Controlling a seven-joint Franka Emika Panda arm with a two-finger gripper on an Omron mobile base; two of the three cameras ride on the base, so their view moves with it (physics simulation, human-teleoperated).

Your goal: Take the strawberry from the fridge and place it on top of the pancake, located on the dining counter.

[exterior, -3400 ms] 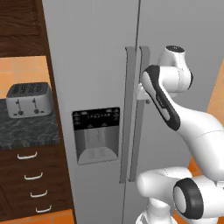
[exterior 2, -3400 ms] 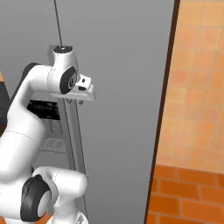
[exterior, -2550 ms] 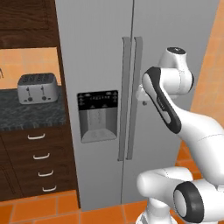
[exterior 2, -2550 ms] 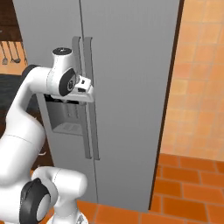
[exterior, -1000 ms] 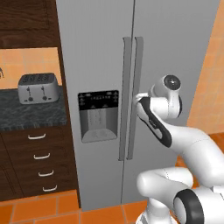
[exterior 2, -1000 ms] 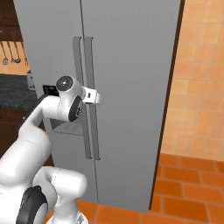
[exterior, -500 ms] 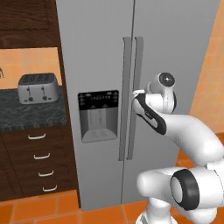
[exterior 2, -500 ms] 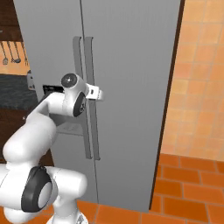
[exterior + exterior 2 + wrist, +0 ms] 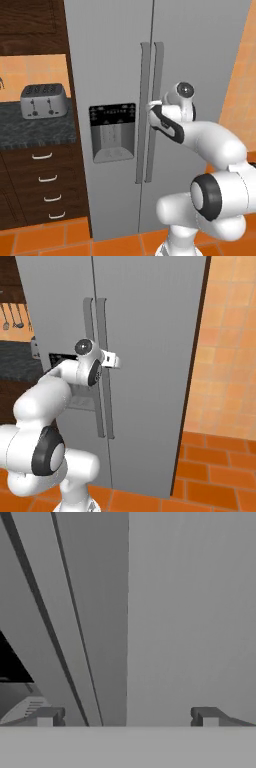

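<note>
- Left base view: fridge [image 9: 200, 60] doors closed; the strawberry, presumably inside, is unseen; claw [image 9: 151, 106] at the right door's handle [image 9: 156, 110].
- Right base view: claw [image 9: 116, 361] against that handle [image 9: 106, 366]; door-opening step.
- Hand view: claw [image 9: 127, 717] spread wide, empty; next, close on the handle, pull.

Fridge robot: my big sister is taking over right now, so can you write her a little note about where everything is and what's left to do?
Gripper: open, holding nothing, close in front of the right door's handle.
Fridge: both doors shut. The strawberry, pancake and dining counter are not in sight from here.
Done: the arm is lined up at the handles.
Left: grip the handle, pull the door open, find and pick the strawberry, drive to the dining counter, set it on the pancake.
</note>
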